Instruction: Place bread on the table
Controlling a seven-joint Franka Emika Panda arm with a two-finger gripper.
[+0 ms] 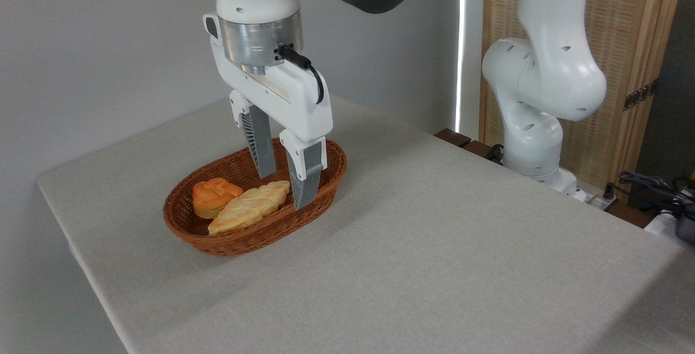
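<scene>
Toward the table's (pixel 434 245) far-left corner sits an oval wicker basket (pixel 187 229), and the bread (pixel 213 195) lies inside it at its left end. It is a roundish orange-brown bun with a lumpy top, so it has no real long axis to line up with. The gripper (pixel 285 187) hangs over the basket's right half, fingers pointing straight down, jaws spread apart and holding nothing. From the jaws the bun lies off to the left, well clear of both fingertips.

Between them lies a paler, long loaf (pixel 251 209), slanting from the basket's near-left rim up toward its middle. Its upper end sits right under the gap of the jaws, and its side touches the bun. I judge that this loaf is the main thing in the way: a straight descent would close on it, not on the bun. The arm would need to shift left along the basket first. The basket wall curves close round the bun's left side, leaving a finger little room there. Open cloth on the near and right sides offers plenty of space for setting it down.
</scene>
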